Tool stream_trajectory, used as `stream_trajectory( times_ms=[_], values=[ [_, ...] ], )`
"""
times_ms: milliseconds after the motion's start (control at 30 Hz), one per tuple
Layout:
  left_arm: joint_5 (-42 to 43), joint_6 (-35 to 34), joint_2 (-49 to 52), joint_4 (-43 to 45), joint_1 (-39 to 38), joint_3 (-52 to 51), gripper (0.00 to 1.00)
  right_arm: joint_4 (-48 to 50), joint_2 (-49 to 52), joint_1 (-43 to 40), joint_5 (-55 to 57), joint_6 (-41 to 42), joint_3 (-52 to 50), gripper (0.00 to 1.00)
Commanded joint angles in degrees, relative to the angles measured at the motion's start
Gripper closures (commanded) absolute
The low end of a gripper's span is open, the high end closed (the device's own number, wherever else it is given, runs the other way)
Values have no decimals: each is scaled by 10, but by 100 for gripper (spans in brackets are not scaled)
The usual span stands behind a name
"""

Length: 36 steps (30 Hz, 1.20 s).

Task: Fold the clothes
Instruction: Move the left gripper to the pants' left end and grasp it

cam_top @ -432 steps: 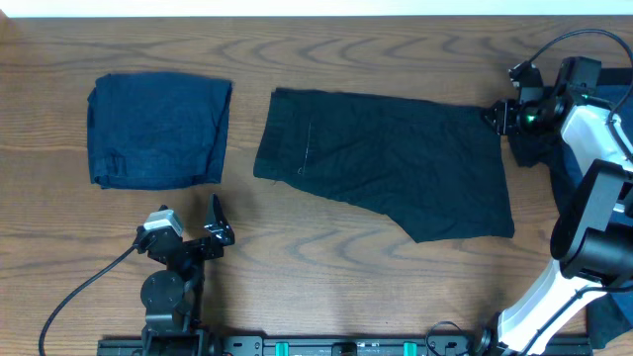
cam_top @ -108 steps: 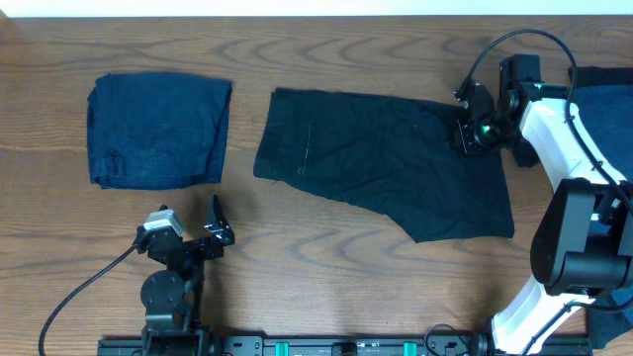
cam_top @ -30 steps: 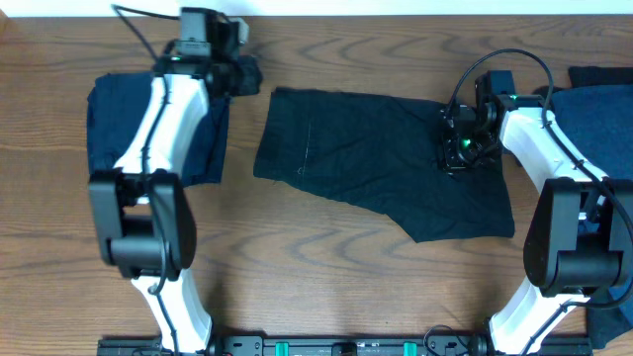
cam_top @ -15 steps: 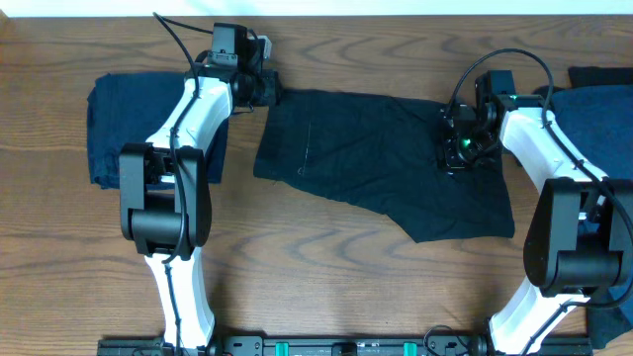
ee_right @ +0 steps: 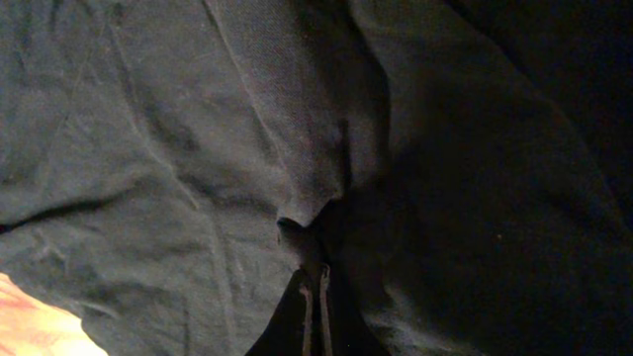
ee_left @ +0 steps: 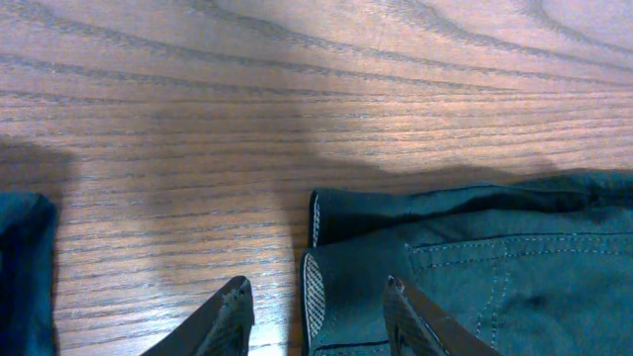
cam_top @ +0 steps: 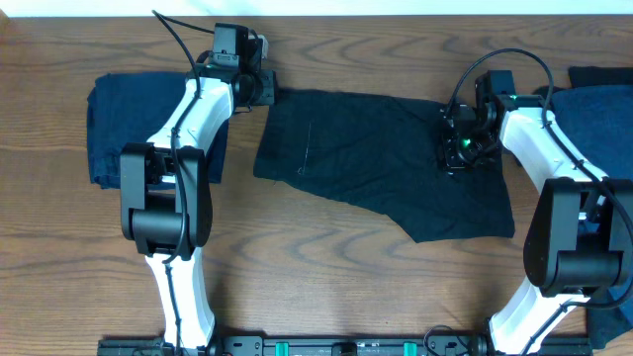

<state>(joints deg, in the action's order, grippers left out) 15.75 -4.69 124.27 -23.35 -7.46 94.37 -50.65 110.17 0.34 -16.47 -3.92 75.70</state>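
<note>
The clothes show as a black garment [cam_top: 376, 158] spread flat mid-table, a folded navy one [cam_top: 119, 129] at the left and a navy heap [cam_top: 603, 99] at the right edge. My left gripper [cam_top: 269, 91] [ee_left: 316, 309] stands open at the flat garment's top-left corner; its stitched waistband corner [ee_left: 326, 287] lies between the fingertips, one tip over bare wood. Near the garment's upper right, my right gripper [cam_top: 457, 158] [ee_right: 315, 289] is shut, its tips pinching a puckered fold of the black cloth [ee_right: 297, 222].
The wooden table [cam_top: 326, 287] runs under everything, and its far edge meets a white wall strip [cam_top: 316, 8]. Both arm bases sit at the front edge. The folded navy garment's edge [ee_left: 22, 267] shows at the left of the left wrist view.
My left arm swung right from above the folded navy garment to the black garment's top-left corner, and its jaws closed partway. The right gripper moved left over the black garment.
</note>
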Motion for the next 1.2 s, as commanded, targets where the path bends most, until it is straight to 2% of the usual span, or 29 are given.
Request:
stream_trajectory(
  times_ms=[0,567,700,800,1167],
  values=[
    [-12,-1,2,-1,-9,-10,55,1,-7,4,0,7,0,99],
    [-34,-1,20,-1,-22,-13,55,1,-7,4,0,7,0,99],
    [-34,-1,20,-1,-21,-13,57,1,-7,4,0,7,0,99],
    [-34,-1,20,-3,-21,-13,62,1,-7,4,0,7,0,98],
    [-34,-1,20,-10,-22,-13,62,1,-7,4,0,7,0,98]
  ],
)
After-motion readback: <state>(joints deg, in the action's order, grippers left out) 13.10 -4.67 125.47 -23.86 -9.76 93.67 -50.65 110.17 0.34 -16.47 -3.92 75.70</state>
